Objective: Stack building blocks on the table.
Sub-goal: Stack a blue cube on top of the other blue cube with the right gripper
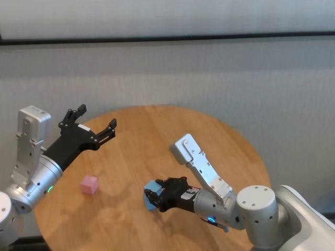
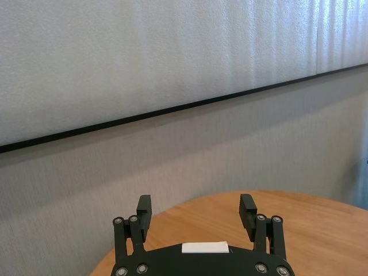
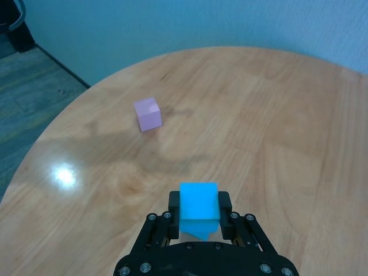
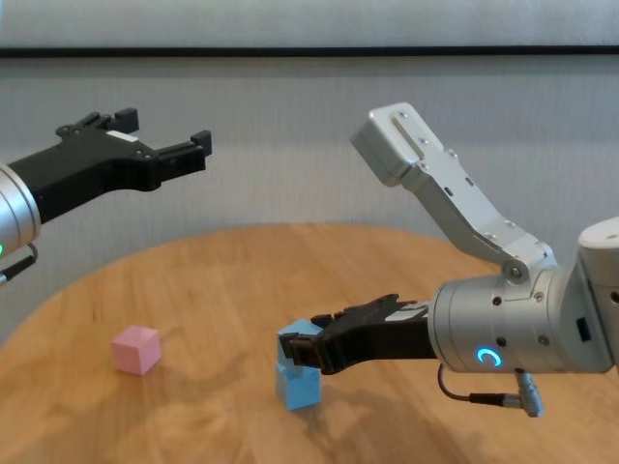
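Right end effector [image 4: 302,350], reaching low across the round wood-grain surface [image 1: 220,141], grips the upper light blue cube [image 3: 199,202] between its fingers; that cube sits on the lower light blue cube [image 4: 299,388], largely hidden in the wrist view. The matte pink cube [image 1: 89,184] lies apart, toward the left. Left end effector [image 1: 95,120] hangs raised, fingers spread wide, holding nothing.

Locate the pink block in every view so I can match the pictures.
Head view: pink block on the table, lower left, left of the right gripper.
Left wrist view: not in it.
Right wrist view: upper middle, beyond the gripper.
Chest view: lower left.
Shared landmark: the blue blocks at the right gripper.
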